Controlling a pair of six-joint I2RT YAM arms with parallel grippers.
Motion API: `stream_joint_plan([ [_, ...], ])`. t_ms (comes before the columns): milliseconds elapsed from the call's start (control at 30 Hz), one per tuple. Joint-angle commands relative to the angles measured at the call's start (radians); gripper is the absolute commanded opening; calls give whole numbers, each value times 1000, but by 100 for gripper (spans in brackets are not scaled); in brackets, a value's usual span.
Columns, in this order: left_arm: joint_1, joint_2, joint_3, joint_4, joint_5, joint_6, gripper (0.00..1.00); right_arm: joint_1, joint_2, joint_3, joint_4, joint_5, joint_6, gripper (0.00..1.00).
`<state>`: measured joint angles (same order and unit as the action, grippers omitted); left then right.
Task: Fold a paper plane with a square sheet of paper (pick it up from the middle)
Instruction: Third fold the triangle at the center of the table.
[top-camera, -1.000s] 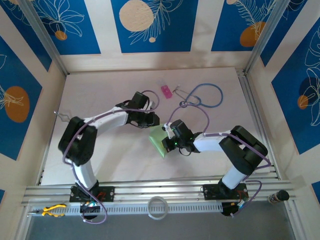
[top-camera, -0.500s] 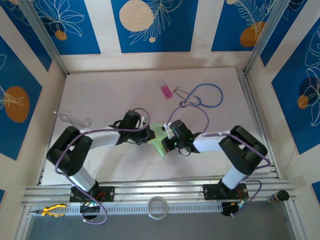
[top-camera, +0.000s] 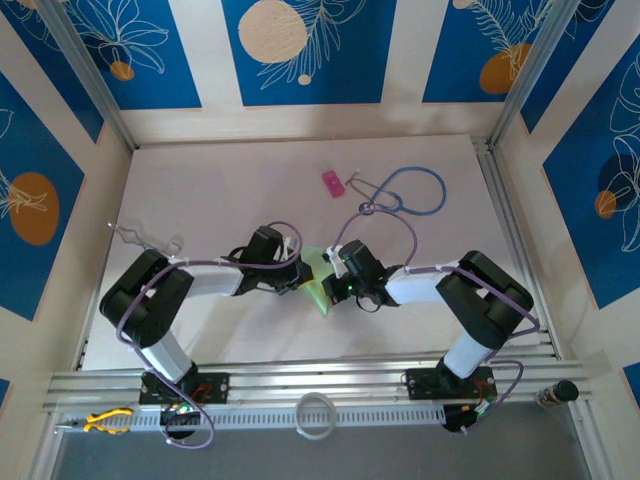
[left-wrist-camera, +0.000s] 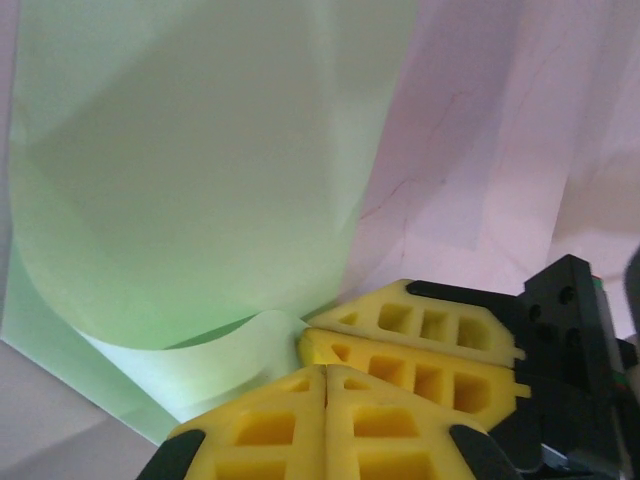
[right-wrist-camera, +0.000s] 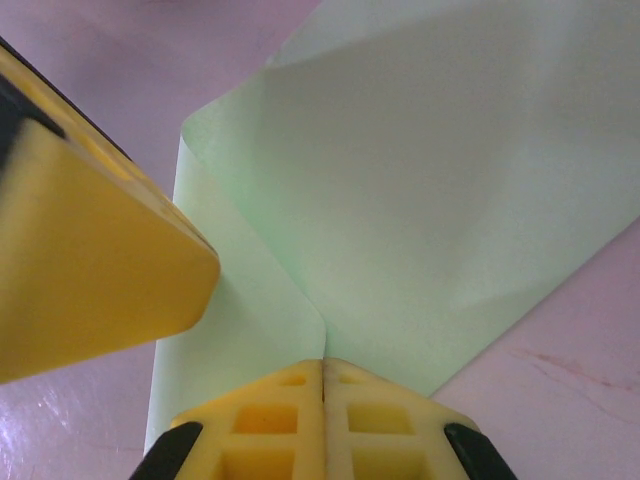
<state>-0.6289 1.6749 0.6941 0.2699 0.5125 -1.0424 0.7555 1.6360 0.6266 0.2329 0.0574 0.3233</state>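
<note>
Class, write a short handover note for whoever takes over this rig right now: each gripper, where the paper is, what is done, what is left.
Left gripper: shut, tips at the edge of the sheet of paper; whether it pinches the paper is unclear.
Right gripper: shut on the sheet's curled-over flap.
Sheet: on the middle of the table, between the two grippers, one flap rolled over but not pressed flat.
Done: a first fold begun.
Left: crease that fold, then all later folds; no plane shape yet.

Pink block (top-camera: 332, 182), stethoscope (top-camera: 405, 192) occupy the table's (top-camera: 200, 180) far side.
</note>
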Motion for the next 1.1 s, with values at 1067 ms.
stream_joint_plan([
  [1067, -16, 78, -29, -61, -51, 82, 0, 1, -124, 37, -124, -15, 97, 28],
])
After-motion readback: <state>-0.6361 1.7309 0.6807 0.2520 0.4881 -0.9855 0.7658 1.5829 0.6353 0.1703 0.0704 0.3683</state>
